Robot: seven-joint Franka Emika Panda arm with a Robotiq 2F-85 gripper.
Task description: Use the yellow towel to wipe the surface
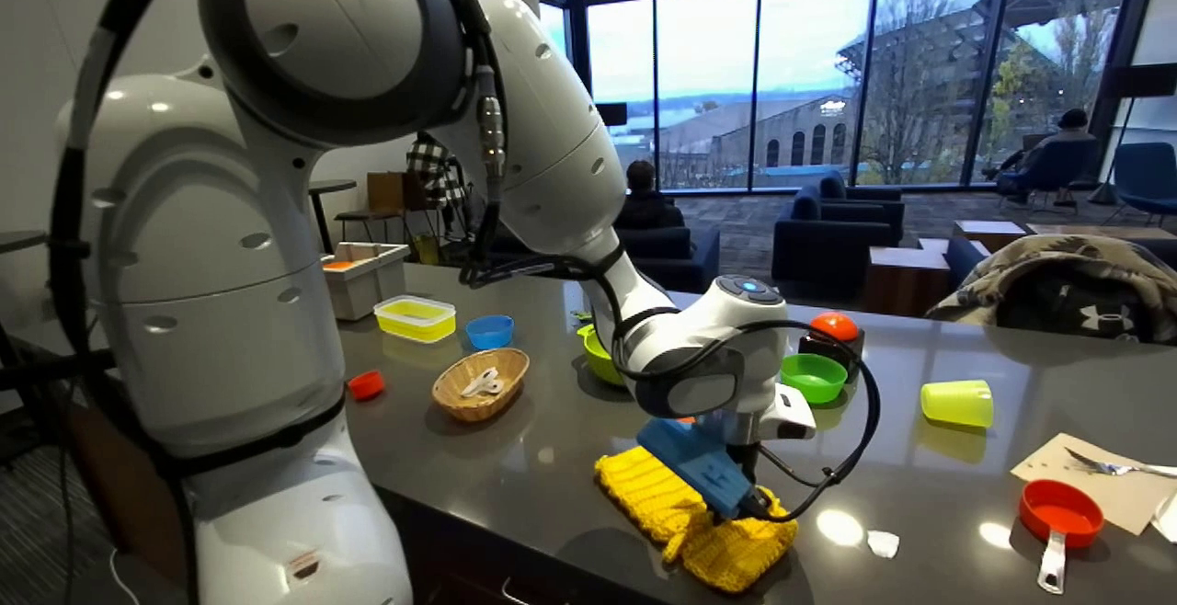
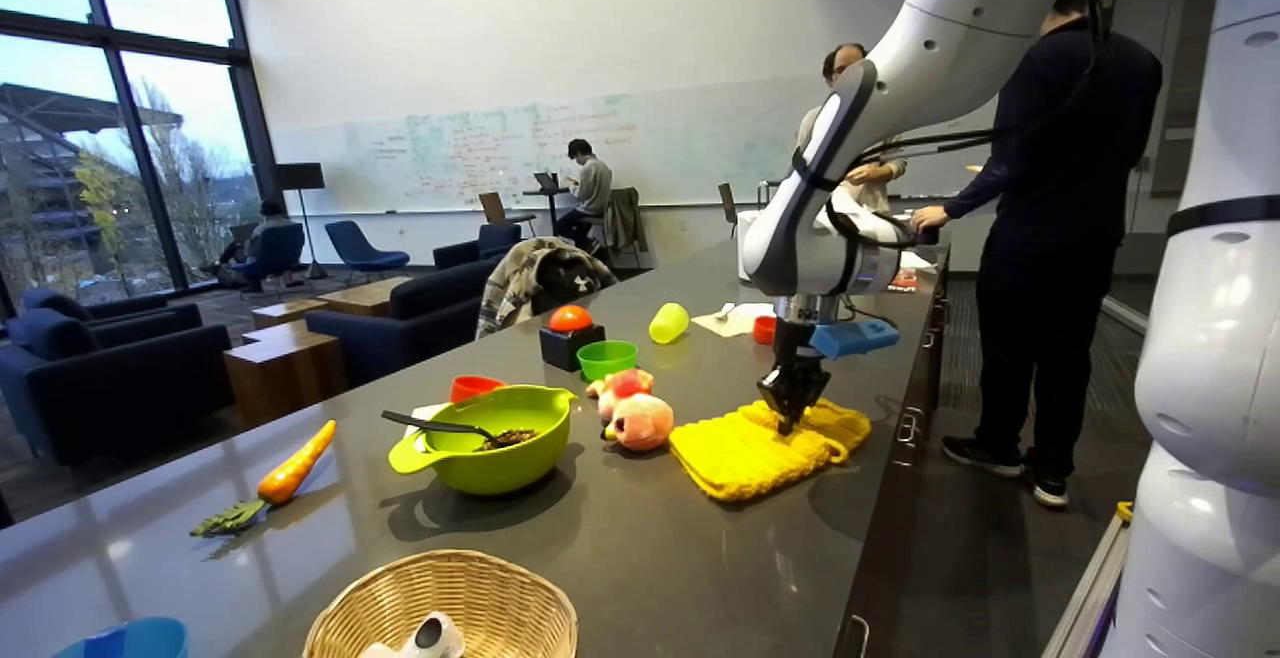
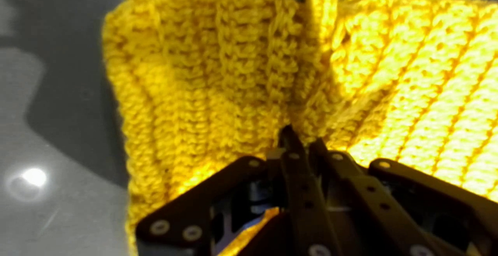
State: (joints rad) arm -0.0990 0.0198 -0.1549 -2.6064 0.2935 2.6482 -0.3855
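Observation:
The yellow towel (image 1: pixel 644 485) is a thick knitted cloth lying flat and folded near the front edge of the dark counter (image 1: pixel 552 495). It also shows in an exterior view (image 2: pixel 740 458) and fills most of the wrist view (image 3: pixel 186 73). My gripper (image 2: pixel 787 426) points down at the towel's middle. Its fingers (image 3: pixel 303 136) are nearly together with a pinch of towel between them, and creases run out from the fingertips. The very tips are sunk in the knit and partly hidden. The towel rests on the counter surface.
Pink plush toys (image 2: pixel 635 413) and a green bowl (image 2: pixel 510 438) with a spoon stand beside the towel. A white scrap (image 1: pixel 883 544) and a red measuring cup (image 1: pixel 1059 513) lie on the opposite side. A wicker basket (image 1: pixel 451 384) and a green cup (image 1: pixel 814 378) stand farther off.

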